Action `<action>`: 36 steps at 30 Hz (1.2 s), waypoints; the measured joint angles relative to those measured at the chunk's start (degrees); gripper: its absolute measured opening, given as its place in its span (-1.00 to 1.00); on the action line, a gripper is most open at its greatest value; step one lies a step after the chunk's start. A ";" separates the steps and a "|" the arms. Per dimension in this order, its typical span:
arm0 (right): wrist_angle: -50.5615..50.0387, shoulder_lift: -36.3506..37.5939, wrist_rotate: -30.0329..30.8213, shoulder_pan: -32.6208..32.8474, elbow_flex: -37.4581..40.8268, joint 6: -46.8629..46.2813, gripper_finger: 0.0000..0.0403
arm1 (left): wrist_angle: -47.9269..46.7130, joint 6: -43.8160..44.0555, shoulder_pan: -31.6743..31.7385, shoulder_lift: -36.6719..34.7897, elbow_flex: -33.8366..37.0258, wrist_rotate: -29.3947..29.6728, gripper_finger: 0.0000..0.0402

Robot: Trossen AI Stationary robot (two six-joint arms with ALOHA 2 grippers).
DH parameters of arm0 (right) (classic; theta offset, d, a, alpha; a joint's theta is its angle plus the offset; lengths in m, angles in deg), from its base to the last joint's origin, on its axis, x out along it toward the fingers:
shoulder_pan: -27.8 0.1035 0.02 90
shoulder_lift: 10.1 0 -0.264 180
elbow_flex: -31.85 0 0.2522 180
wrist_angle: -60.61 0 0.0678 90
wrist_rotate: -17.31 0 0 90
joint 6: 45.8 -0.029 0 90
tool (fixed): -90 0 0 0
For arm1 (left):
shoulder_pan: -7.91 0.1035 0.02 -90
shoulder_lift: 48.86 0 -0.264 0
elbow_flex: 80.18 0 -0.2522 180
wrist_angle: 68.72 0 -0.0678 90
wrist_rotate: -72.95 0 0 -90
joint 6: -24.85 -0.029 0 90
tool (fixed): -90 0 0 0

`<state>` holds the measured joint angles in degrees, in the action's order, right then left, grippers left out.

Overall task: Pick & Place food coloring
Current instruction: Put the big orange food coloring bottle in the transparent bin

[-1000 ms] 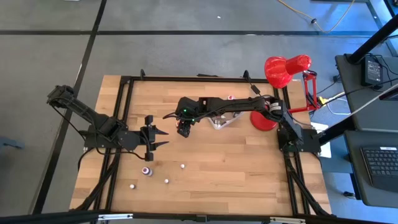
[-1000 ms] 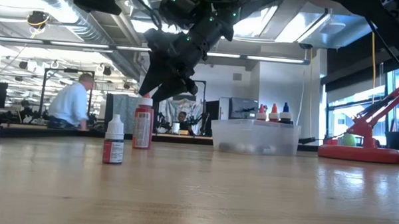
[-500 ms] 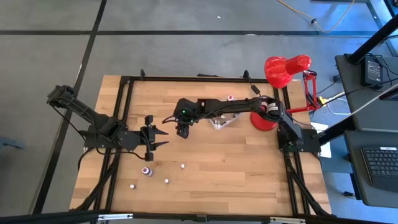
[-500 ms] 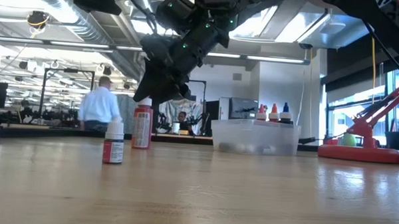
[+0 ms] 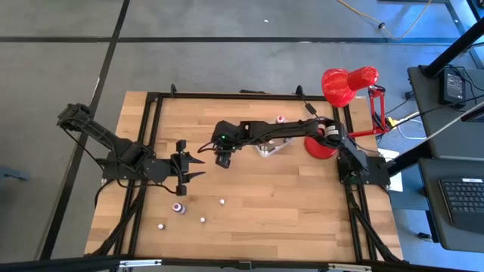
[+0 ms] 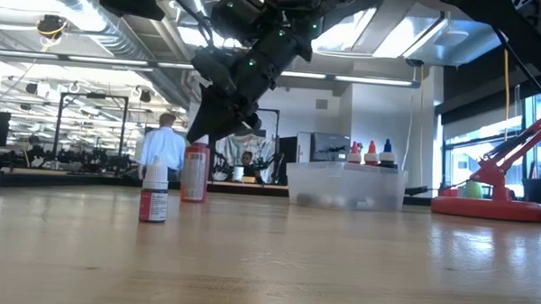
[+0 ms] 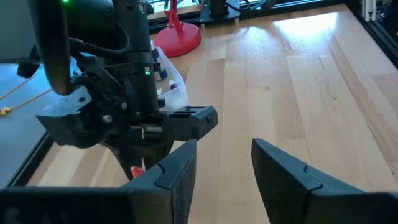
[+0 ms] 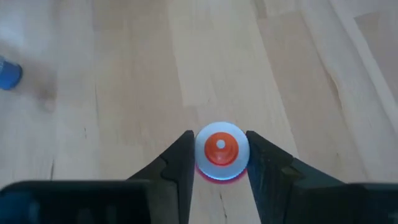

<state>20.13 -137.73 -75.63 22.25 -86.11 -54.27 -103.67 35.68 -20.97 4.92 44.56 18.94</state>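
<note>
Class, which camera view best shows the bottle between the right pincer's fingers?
The right wrist view: it looks straight down on the red-tipped bottle, centred between the right pincer fingers. The low view shows its red body side-on under the arm. The left wrist view catches only a red sliver; the high view hides it under the arm.

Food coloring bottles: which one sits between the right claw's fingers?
The red bottle with the white-and-orange cap, standing upright on the table between the right claw fingers. The other loose bottles stand apart, nearer the left claw.
</note>
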 joint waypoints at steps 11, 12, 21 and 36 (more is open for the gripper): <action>-11.66 11.50 4.56 0.25 0.29 -1.66 -0.39 | -0.04 0.00 0.00 0.00 0.00 0.04 -0.26; -11.70 12.75 5.20 0.27 0.51 -1.80 -0.39 | -0.02 0.00 0.00 0.00 0.00 0.04 -0.25; -11.91 25.20 15.02 0.10 13.68 -5.02 -0.39 | -0.03 0.55 0.00 -0.02 0.00 0.04 -0.26; -4.35 34.20 31.85 -2.24 36.48 -10.76 -0.39 | -0.48 0.46 0.11 -0.02 0.00 0.45 -0.26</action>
<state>15.77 -103.53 -43.79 20.01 -49.63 -65.03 -104.15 36.14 -20.86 4.90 44.56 19.39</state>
